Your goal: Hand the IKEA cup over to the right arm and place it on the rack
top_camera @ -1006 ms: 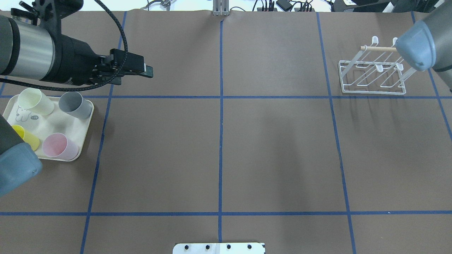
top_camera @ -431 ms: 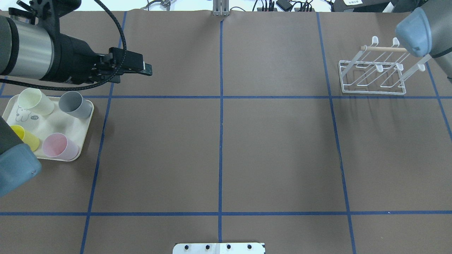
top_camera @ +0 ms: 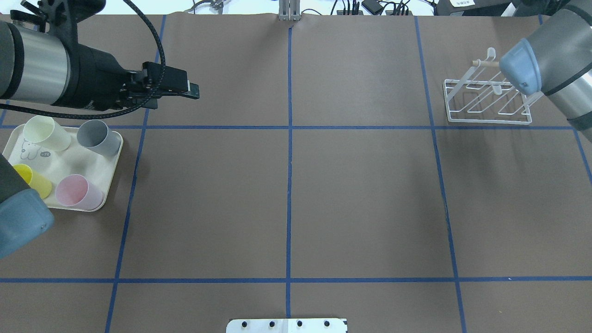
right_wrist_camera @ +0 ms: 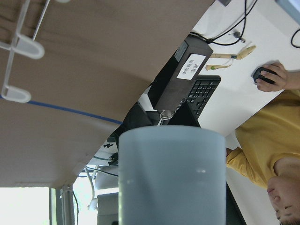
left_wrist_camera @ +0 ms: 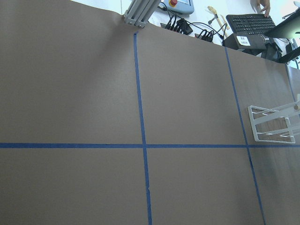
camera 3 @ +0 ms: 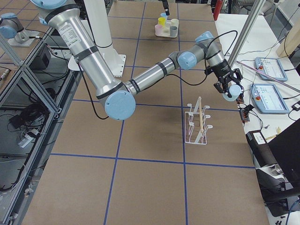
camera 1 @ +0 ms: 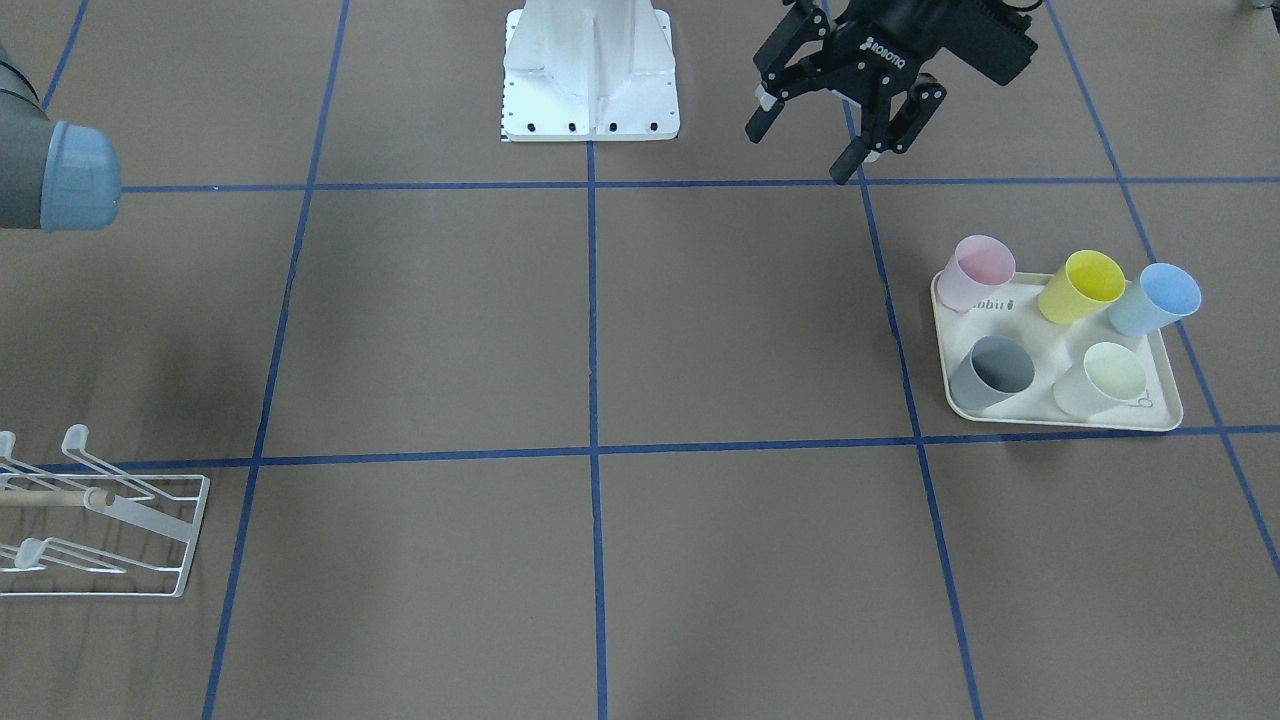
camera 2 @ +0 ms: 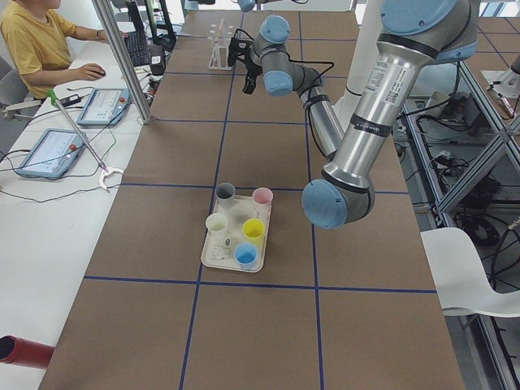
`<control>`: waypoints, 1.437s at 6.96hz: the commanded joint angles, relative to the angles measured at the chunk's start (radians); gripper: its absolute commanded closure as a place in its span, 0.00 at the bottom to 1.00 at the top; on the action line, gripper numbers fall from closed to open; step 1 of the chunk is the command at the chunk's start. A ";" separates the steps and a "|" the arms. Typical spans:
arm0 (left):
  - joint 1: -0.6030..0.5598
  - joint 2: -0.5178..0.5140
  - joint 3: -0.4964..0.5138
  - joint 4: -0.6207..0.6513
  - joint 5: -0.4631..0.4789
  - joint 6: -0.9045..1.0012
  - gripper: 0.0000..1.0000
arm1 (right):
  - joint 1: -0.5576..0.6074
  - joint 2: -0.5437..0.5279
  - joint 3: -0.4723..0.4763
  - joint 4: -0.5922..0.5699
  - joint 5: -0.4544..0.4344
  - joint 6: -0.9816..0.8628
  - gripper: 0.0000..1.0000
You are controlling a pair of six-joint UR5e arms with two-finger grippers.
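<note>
The right gripper (camera 3: 228,89) grips the cup (right_wrist_camera: 171,173) near the rack (camera 3: 198,119). Line its mouth over 1 prong and lower slowly. The left gripper (camera 1: 800,150) hangs open, empty.

Right wrist cam: I see a pale blue-grey cup (right_wrist_camera: 171,176) filling the lower centre, close to the lens, its rim edge up; no hand parts are visible around it. The brown counter (right_wrist_camera: 93,61) takes the upper left, with a blue tape line (right_wrist_camera: 70,111) across it. Two flat-tipped white prongs of the rack (right_wrist_camera: 21,47) poke in at the left edge. Past the counter's edge there's a black box (right_wrist_camera: 171,91) with a white label, a keyboard (right_wrist_camera: 201,91), cables (right_wrist_camera: 234,28) and a beige tool (right_wrist_camera: 232,53) on a white counter (right_wrist_camera: 243,112). A person (right_wrist_camera: 262,145) in a yellow top holds a dark mouse (right_wrist_camera: 260,72). The whole view is rolled over.
</note>
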 commanded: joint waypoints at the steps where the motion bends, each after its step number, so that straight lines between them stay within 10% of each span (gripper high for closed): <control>1: 0.004 -0.002 0.004 -0.001 0.000 0.001 0.00 | -0.050 -0.050 -0.003 0.008 -0.091 -0.009 1.00; 10: 0.009 -0.010 0.010 -0.001 0.000 0.003 0.00 | -0.135 -0.133 -0.004 0.059 -0.115 0.177 1.00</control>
